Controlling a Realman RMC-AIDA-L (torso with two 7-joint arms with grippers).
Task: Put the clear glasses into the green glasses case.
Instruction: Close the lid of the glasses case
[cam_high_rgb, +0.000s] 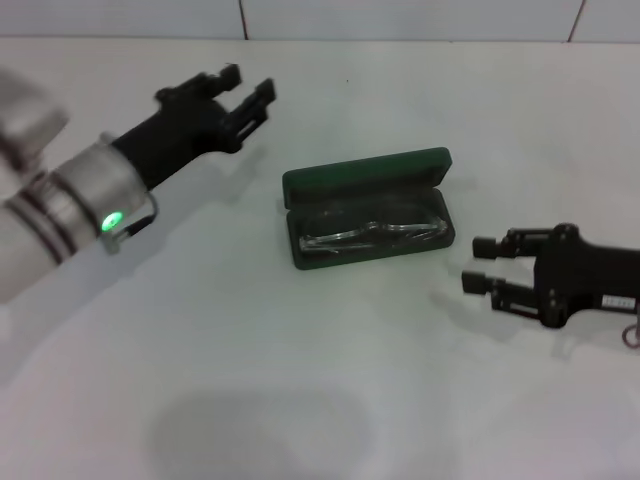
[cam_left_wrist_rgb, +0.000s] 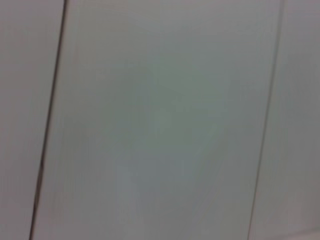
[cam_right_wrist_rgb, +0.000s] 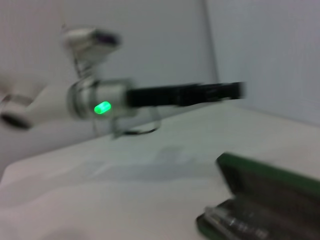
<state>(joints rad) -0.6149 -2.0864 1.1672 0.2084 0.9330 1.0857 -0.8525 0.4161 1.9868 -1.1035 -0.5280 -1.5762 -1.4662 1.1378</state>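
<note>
The green glasses case (cam_high_rgb: 366, 172) lies open at the table's middle, lid raised toward the back. The clear glasses (cam_high_rgb: 372, 231) rest inside its lower half. In the right wrist view the green glasses case (cam_right_wrist_rgb: 265, 176) fills the lower corner, with the clear glasses (cam_right_wrist_rgb: 235, 223) lying in it. My left gripper (cam_high_rgb: 248, 88) hangs open above the table, to the left of and behind the case, holding nothing. My right gripper (cam_high_rgb: 479, 265) is open and low over the table just right of the case, fingers pointing toward it. The left arm (cam_right_wrist_rgb: 100, 100) shows across the right wrist view.
The table is a plain white surface (cam_high_rgb: 300, 380). A tiled white wall (cam_high_rgb: 400, 15) runs along its far edge. The left wrist view shows only white wall panels with dark seams (cam_left_wrist_rgb: 50, 120).
</note>
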